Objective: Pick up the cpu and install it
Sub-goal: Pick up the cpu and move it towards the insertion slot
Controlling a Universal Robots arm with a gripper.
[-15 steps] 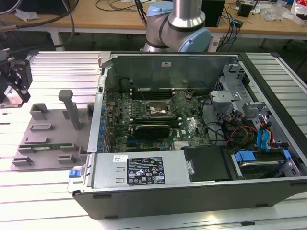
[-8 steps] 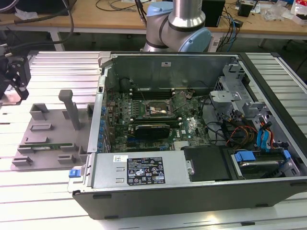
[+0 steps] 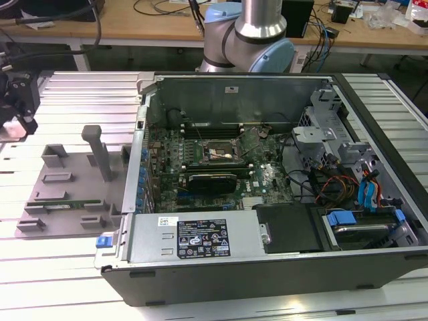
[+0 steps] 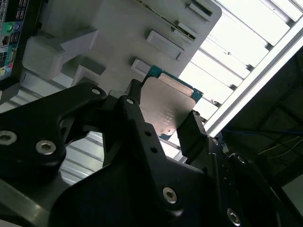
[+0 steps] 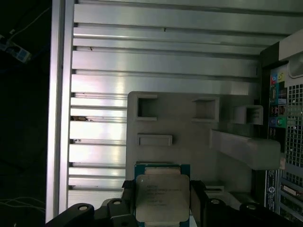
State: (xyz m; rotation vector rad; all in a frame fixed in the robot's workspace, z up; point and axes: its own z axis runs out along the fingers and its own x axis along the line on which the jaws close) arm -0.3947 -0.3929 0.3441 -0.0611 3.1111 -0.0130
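Silver-topped cpu point(image 5: 162, 196) is pinched by two opposite edges in the part-open black jaws, probably so nothing touches its underside contacts. It's over the grey holder tray point(image 5: 180, 123) on the slatted surface point(image 5: 165, 61), well apart from the motherboard socket point(image 3: 221, 152).

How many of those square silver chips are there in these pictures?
1. The cpu is gripped between the fingers of the claw, by the grey tray. Others may be hidden inside the open computer case.
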